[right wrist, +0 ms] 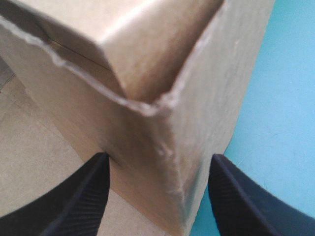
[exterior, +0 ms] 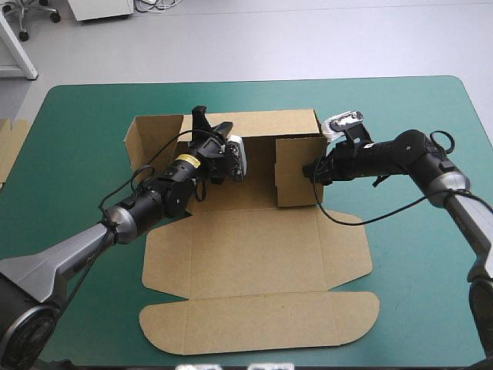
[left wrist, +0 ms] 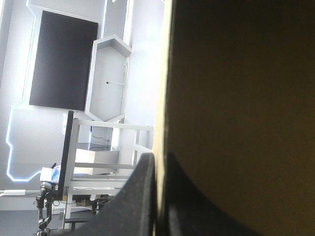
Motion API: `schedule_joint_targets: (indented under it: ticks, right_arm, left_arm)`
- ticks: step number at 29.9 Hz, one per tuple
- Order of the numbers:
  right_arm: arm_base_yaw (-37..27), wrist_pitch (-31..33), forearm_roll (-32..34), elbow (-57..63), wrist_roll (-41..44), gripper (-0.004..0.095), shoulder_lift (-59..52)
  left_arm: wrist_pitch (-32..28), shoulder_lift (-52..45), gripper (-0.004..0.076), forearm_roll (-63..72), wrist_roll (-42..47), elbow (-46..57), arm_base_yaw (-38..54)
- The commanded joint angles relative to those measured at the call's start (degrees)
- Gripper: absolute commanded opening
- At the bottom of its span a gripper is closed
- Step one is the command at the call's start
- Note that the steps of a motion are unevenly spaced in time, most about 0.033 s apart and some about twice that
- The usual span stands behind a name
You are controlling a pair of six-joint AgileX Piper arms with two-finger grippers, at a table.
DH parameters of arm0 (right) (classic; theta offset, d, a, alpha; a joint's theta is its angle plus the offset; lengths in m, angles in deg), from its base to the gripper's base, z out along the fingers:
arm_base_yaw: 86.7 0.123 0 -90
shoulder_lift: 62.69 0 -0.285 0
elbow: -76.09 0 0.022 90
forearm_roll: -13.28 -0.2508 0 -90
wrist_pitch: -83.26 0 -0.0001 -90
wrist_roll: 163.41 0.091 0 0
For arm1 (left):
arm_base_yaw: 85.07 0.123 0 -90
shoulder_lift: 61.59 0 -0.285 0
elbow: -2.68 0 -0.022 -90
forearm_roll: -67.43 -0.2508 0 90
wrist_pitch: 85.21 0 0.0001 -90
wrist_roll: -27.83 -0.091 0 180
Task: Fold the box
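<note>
Looking down from the high view, you see the box point(exterior: 254, 254) lying in the middle of the teal-green tabletop point(exterior: 416, 254), partly raised. Its back wall point(exterior: 254, 123) stands along the far side, a side wall point(exterior: 150, 142) stands at the left, and a square panel point(exterior: 296, 171) stands upright right of centre. The front part and the rounded lid point(exterior: 258, 324) lie flat toward the near edge.

Your left hand point(exterior: 233, 158) reaches in over the flat base, near the back wall. Its wrist view shows an upright edge of brown board running between the two black fingers point(left wrist: 130, 201), which are all but closed on it, so it is grasping the box.

Your right hand point(exterior: 314, 171) sits at the right edge of the upright panel. In its wrist view the fingers stand wide apart, released, with a raised corner of the box between them and teal-green cover beyond on one side.

A further edge of brown board point(exterior: 9, 146) shows at the tabletop's left edge.
</note>
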Motion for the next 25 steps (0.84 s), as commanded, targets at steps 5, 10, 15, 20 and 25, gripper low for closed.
schedule_joint_targets:
  ticks: [5,10,15,20,25]
  right_arm:
    - [0.0,-5.2,-3.8,-2.4,0.3,0.0536,-2.4]
    - [0.0,-5.6,-3.4,-3.6,0.3,0.0536,-2.3]
    - [0.0,-6.5,-3.4,-4.6,0.3,0.0537,-2.3]
    - [0.0,-9.4,-3.7,-4.7,-1.4,0.0536,-2.3]
    - [0.0,-9.8,-4.4,-4.7,-2.3,0.0536,-1.8]
  left_arm:
    - [-3.5,-2.3,0.0003,1.4,0.9,-2.2,-0.5]
    - [-2.7,-2.3,0.0003,1.5,1.1,-3.6,-0.5]
    - [-2.4,-2.3,0.0003,2.2,1.1,-3.7,-0.7]
    - [-2.3,-2.3,0.0003,2.7,1.1,-3.7,-0.9]
    - [-2.3,-2.3,0.0003,2.7,1.1,-3.7,-0.9]
